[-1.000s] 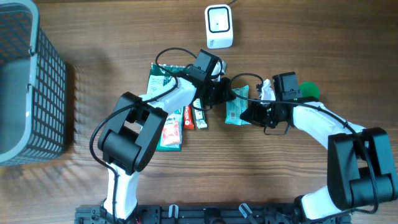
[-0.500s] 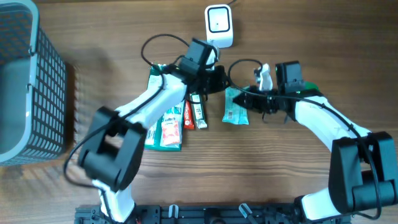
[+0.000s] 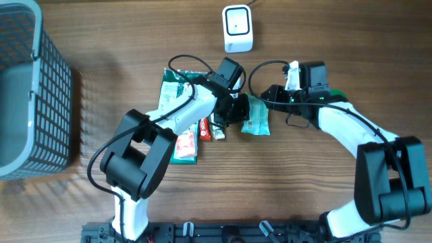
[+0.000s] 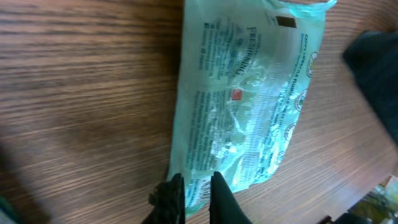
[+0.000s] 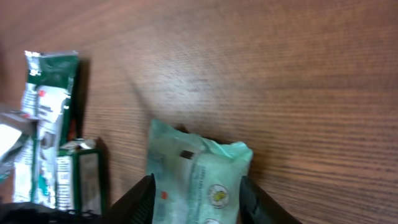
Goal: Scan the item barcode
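Note:
The item, a pale green plastic packet (image 3: 257, 117) with printed text, lies flat on the wood table below the white barcode scanner (image 3: 237, 28). My left gripper (image 3: 241, 110) is at the packet's left edge. In the left wrist view its fingers (image 4: 198, 182) stand nearly together with the edge of the packet (image 4: 249, 93) beneath them. My right gripper (image 3: 268, 95) is over the packet's top end. In the right wrist view it stands open (image 5: 196, 183), its fingers straddling the packet (image 5: 199, 174) without gripping it.
A grey wire basket (image 3: 30, 88) stands at the far left. More packets (image 3: 177, 115) and red bars (image 3: 203, 128) lie left of the item. A green object (image 3: 337, 98) sits behind the right arm.
My right gripper has opened and let go of the packet. The left arm swung up toward the scanner, then came back to the packet's left edge.

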Tool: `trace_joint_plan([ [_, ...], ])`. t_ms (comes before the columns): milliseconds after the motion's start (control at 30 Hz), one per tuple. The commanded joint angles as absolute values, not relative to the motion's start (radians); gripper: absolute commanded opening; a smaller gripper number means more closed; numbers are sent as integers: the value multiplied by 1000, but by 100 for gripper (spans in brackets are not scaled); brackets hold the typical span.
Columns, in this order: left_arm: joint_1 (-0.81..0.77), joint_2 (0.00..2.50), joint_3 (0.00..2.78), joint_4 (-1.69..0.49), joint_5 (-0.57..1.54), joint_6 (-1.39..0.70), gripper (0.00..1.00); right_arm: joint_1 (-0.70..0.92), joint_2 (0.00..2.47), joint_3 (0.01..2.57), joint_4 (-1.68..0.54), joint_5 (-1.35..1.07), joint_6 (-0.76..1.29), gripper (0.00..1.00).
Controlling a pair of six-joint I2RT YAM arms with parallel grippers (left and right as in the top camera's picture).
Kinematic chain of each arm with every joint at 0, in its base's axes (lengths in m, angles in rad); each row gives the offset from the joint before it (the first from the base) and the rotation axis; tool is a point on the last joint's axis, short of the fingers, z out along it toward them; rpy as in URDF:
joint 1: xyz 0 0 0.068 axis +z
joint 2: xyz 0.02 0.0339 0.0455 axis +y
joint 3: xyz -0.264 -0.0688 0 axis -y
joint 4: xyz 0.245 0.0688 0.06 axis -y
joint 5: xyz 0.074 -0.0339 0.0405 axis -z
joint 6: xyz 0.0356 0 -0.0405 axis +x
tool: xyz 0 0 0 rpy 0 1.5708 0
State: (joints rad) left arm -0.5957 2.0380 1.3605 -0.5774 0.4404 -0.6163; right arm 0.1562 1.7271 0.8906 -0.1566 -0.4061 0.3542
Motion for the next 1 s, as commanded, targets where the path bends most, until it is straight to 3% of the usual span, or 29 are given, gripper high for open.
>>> trace_joint_plan([
  [0,-577,2044,1358,-581,409,-607,12,159,1754,881,-184,-393,341,48],
  [467,-618,2045,1358,-614,290,-608,15,160,1801,881,-265,-479,341,55],
  [600,-627,2045,1357,-634,267,-607,17,160,1816,881,-308,-481,372,54],
  [700,-619,2045,1358,-656,189,-607,23,160,1816,881,-385,-538,396,48],
  [967,-598,2045,1358,-595,189,-607,28,160,1816,883,-397,-691,455,50],
])
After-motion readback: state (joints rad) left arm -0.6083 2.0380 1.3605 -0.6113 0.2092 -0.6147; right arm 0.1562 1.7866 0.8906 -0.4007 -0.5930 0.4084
